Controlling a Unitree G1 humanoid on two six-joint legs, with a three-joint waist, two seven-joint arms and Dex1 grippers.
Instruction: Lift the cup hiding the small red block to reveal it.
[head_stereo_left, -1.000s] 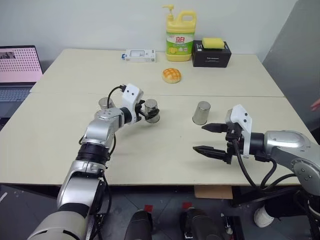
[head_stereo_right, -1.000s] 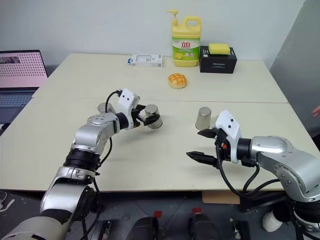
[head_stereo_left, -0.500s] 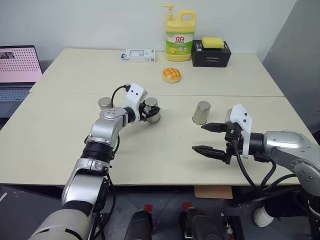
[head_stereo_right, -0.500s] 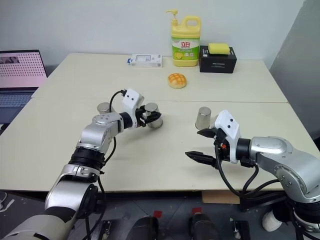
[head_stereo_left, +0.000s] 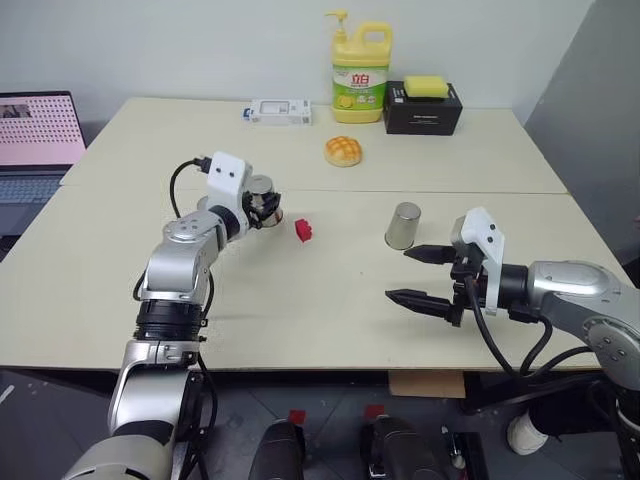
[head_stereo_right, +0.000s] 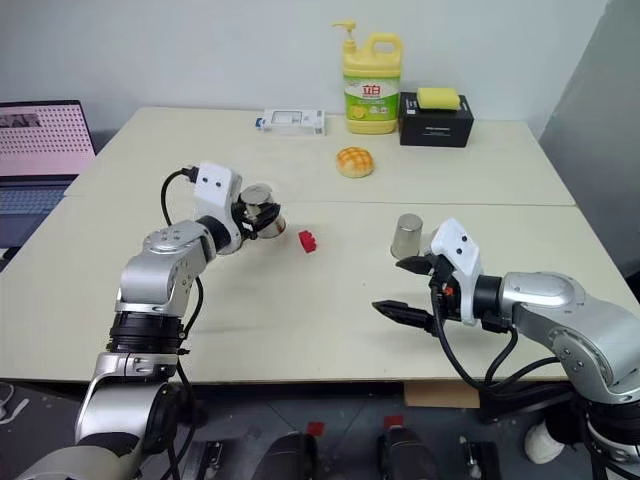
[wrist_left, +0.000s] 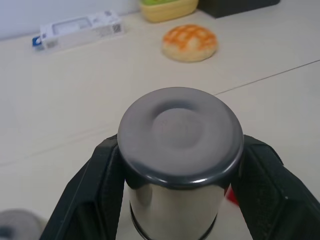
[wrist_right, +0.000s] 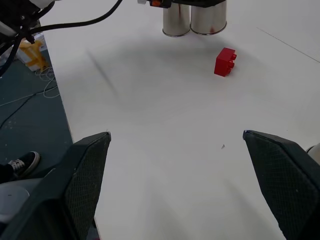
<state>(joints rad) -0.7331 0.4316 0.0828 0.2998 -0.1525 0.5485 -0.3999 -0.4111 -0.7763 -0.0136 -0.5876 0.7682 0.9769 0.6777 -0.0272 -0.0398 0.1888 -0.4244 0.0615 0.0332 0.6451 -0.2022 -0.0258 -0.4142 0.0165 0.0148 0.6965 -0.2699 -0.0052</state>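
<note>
While the cup (head_stereo_left: 262, 200) sits left of centre in the left eye view, upside down, long axis near vertical, pinched by the left gripper (head_stereo_left: 265, 204), its rim in view, small red block (head_stereo_left: 304, 231) bare just right, the right wrist view has right gripper (wrist_right: 176, 165) fingers spread low.

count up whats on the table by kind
steel cups: 3
red block: 1
bun: 1
dish soap bottle: 1
black box: 1
yellow sponge: 1
white packet: 1
total: 9
</note>
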